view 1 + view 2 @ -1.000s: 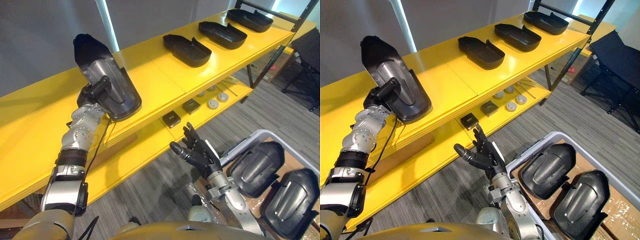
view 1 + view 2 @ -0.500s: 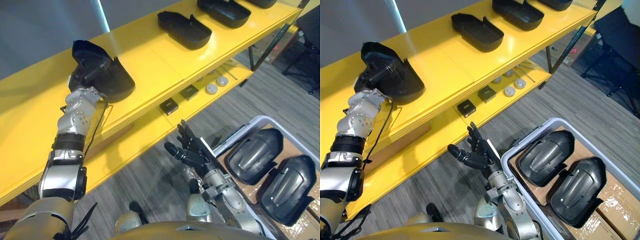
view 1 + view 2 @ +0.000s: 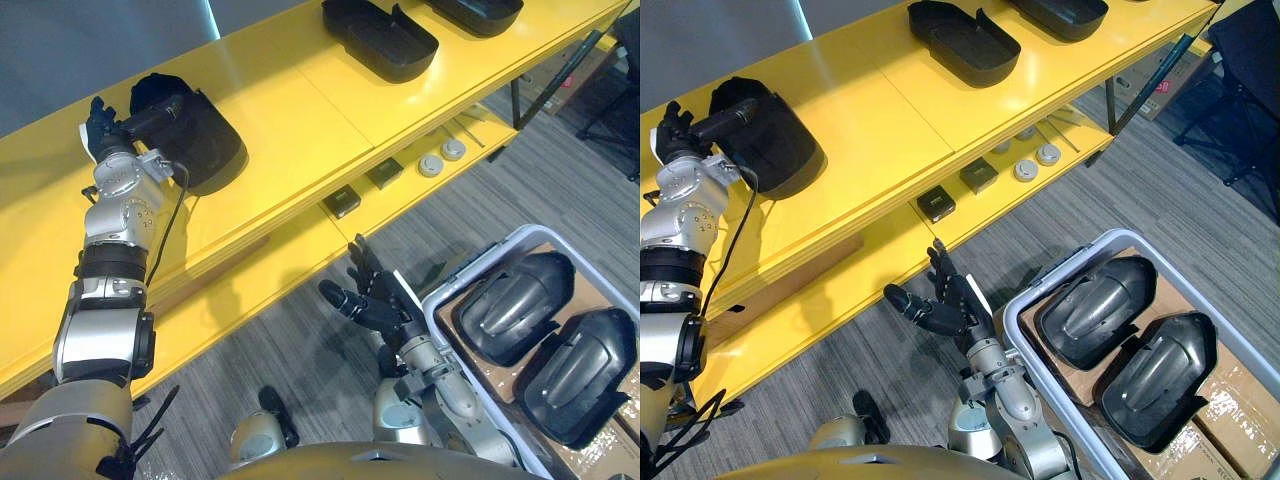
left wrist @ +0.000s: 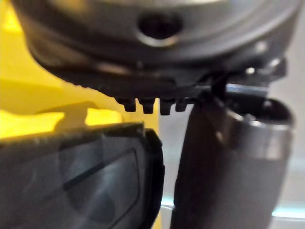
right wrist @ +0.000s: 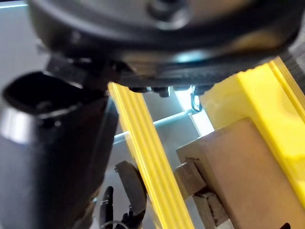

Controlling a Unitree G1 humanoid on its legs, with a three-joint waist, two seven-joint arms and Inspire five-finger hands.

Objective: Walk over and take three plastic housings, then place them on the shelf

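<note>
Upper left, the housing (image 3: 195, 135) (likely light, stiff, slick) lies on the shelf (image 3: 300, 120); left hand (image 3: 112, 138) seemingly spread; best gripped by its rim.

The top edge cuts off the far housing (image 3: 480, 12); parts (image 3: 431, 166) on the lower shelf (image 3: 250, 290) are indistinct.

Bright, even indoor light fills both eye views. A pale light strip (image 3: 211, 16) glows at the top left, and the yellow shelf (image 3: 300, 110) shows a soft sheen below it. The housing (image 3: 195, 135) casts a short, soft shadow. The lower shelf board (image 3: 260, 272) lies partly in shade. Glossy streaks mark the binned housings (image 3: 510, 310).
</note>
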